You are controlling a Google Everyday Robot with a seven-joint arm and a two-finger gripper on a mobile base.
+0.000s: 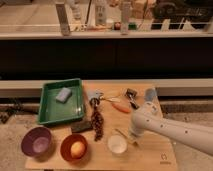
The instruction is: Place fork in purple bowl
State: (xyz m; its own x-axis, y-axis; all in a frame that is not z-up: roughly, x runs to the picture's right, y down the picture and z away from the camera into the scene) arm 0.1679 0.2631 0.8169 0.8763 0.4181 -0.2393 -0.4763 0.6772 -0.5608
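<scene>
The fork [121,133], slim and pale, lies on the wooden table just above the small white bowl [117,144]. My gripper [133,136] comes in from the right on a white arm. It is down at the fork's right end and shut on it, hiding that end. The fork still rests on the table. The purple bowl [36,141] stands at the front left corner, well to the left of the gripper, with nothing in it.
An orange bowl [74,147] holding a round pale object sits between the purple and white bowls. A green tray [46,107] with a blue sponge [63,94] is at the back left. An orange carrot-like piece [120,106], a dark beaded strand [96,122] and small tools lie mid-table.
</scene>
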